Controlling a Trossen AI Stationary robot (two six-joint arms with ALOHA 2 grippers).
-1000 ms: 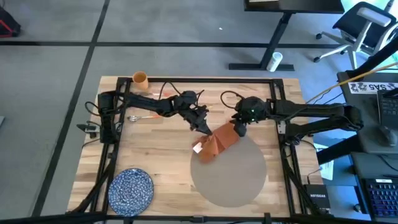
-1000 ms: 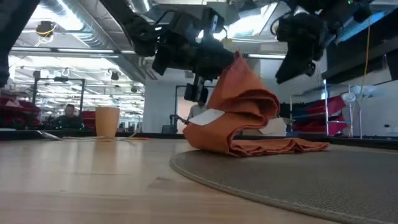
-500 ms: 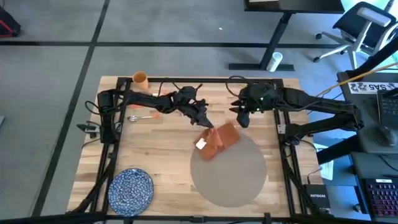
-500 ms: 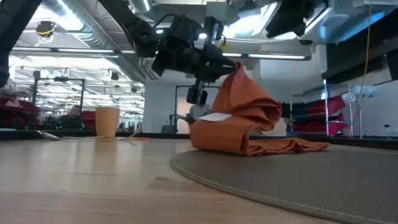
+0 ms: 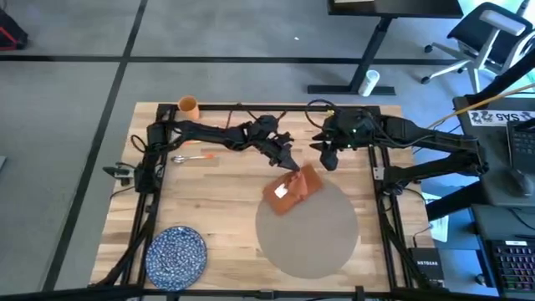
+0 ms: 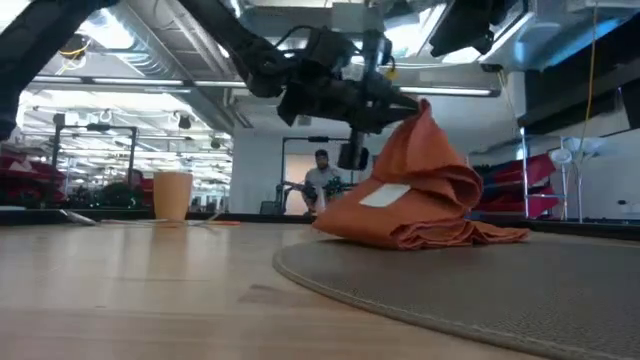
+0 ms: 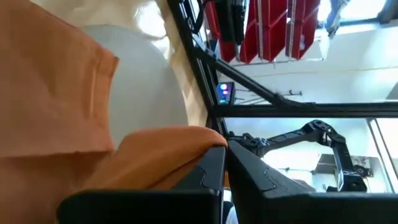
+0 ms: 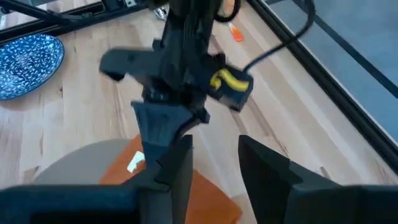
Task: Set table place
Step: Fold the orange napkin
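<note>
High view, round grey placemat (image 5: 313, 230) lying toward the table's (image 5: 209, 209) right edge, rust napkin (image 5: 294, 186) bunched on its far rim, left claw (image 5: 290, 166) pinching the napkin's peak, right claw (image 5: 328, 160) open above the table's far side.

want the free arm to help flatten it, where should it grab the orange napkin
Take the loose flat flap of the napkin lying on the placemat, coming from the right pincer's side. The left pincer already pinches the raised peak, so the low trailing edge is the free part, probably easiest pinched low from the side.
</note>
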